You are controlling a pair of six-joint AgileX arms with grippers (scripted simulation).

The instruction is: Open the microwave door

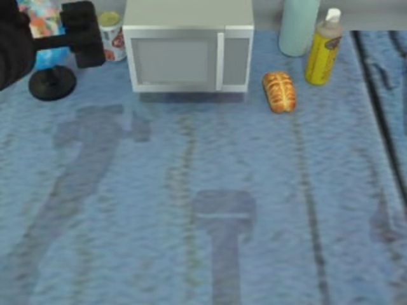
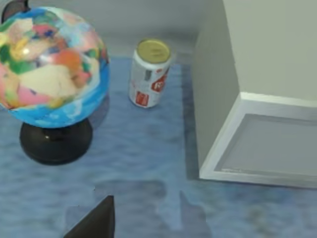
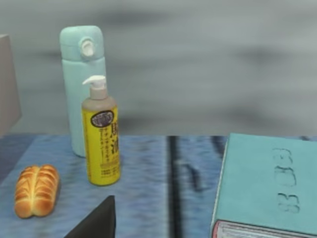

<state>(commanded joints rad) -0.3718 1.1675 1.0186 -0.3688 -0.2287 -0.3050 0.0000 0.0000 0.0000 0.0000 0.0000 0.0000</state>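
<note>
Silver microwave [image 1: 188, 44] stands at the table's far edge, its microwave door [image 1: 175, 61] shut. Your left gripper [image 1: 82, 35] hovers beside the hinge side, presumably approaching; its finger state cannot be determined.

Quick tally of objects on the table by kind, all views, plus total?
Microwave: 1
Globe: 1
Soda can: 1
Bread loaf: 1
Yellow pump bottle: 1
Light-blue flask: 1
Teal book: 1
Total: 7
</note>
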